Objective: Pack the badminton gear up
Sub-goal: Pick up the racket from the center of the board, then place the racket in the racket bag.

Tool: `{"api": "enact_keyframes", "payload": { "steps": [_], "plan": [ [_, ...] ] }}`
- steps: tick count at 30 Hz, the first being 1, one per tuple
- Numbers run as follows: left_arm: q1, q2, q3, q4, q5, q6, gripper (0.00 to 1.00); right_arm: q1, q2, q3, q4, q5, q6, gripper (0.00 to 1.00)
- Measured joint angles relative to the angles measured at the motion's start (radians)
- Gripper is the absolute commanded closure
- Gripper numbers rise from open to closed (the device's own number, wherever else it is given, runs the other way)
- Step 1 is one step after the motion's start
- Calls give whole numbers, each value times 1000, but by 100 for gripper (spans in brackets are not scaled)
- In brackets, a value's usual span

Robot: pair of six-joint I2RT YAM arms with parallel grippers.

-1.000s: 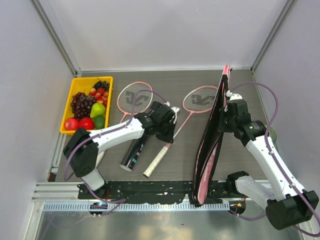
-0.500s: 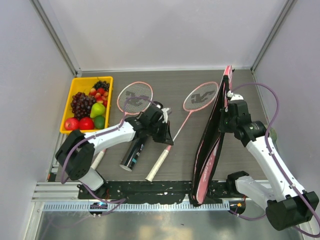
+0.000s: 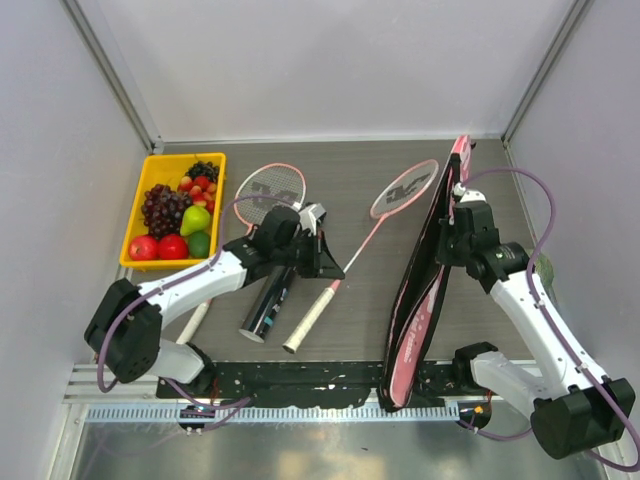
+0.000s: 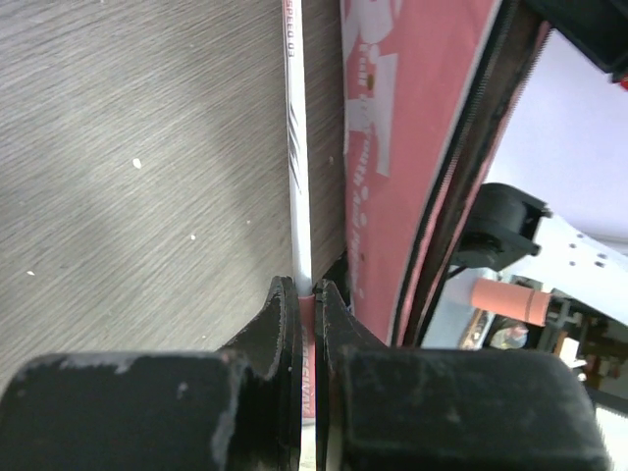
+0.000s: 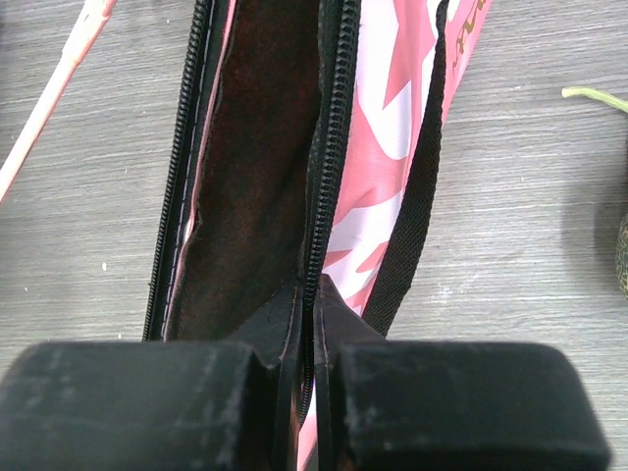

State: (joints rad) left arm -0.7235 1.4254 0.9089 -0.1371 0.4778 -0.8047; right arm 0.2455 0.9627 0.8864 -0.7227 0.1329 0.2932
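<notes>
My left gripper (image 3: 333, 266) is shut on the thin shaft (image 4: 297, 147) of the right pink racket (image 3: 404, 188); its white handle (image 3: 308, 320) is held up off the table. In the left wrist view the fingers (image 4: 282, 314) pinch the shaft. The second racket (image 3: 268, 190) lies flat to the left. A dark tube (image 3: 267, 305) lies under my left arm. The pink bag (image 3: 420, 290) stands on its edge, unzipped, its dark inside (image 5: 255, 177) showing. My right gripper (image 3: 448, 232) is shut on the bag's zipper edge (image 5: 324, 177). The shuttlecock is out of view.
A yellow tray (image 3: 135, 215) of fruit sits at the back left. A green netted melon (image 3: 546, 268) lies by the right wall, partly behind my right arm. Grey walls close in on three sides. A metal rail (image 3: 300, 385) runs along the near edge.
My left arm has lifted a little with the racket in its grip; the racket's head has swung a little toward the back right, nearer the bag. The right arm and bag have barely moved.
</notes>
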Motion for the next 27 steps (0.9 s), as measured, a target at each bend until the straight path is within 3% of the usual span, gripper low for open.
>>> {"api": "enact_keyframes", "payload": {
  "steps": [22,27],
  "plan": [
    [93,-192,-121,275,156,-248,100,-33,75,0,98,-69,17,95],
    [93,-257,-191,402,187,-350,100,-45,81,0,123,-103,33,95]
  ]
}}
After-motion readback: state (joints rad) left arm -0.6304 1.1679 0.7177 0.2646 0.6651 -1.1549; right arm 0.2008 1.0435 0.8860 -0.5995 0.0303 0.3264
